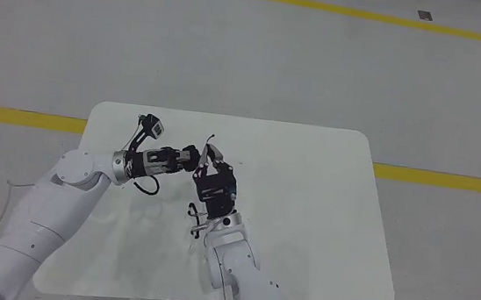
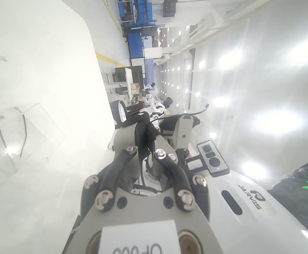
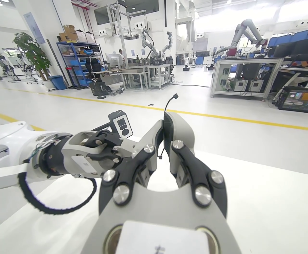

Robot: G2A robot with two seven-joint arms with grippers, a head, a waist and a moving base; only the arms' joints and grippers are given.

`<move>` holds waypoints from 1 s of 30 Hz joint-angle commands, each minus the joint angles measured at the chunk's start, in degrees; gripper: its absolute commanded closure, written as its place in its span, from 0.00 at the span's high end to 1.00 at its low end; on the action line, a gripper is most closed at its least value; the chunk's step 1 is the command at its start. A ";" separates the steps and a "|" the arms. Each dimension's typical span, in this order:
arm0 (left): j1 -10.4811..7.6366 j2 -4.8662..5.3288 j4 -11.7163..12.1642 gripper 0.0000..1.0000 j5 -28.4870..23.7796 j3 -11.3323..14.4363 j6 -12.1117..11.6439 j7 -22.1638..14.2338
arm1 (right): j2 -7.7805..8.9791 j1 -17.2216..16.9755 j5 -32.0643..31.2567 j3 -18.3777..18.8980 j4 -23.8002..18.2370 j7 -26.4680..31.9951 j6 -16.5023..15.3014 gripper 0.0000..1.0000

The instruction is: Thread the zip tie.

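Right jaws are clenched on the black zip tie (image 3: 174, 97), which stands upright above the white table (image 1: 326, 177); left jaws, just beside them, appear closed, with any contents unclear.

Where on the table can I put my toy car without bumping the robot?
The right half of the table, from the tools to its right edge, looks bare. Left of the middle is crowded: the left tool and right tool meet there at the zip tie.

White arms (image 1: 59, 193), grey black-linked jaws.
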 commanded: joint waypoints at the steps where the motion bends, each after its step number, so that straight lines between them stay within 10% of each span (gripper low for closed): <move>1: 0.00 0.00 0.00 0.00 0.00 0.00 0.00 0.00 | -0.04 -0.02 0.00 0.04 0.02 -0.12 0.00 0.00; 30: 0.00 0.00 0.00 0.00 0.00 0.00 0.00 0.00 | -0.54 -0.05 0.00 -0.36 0.43 0.49 0.00 0.00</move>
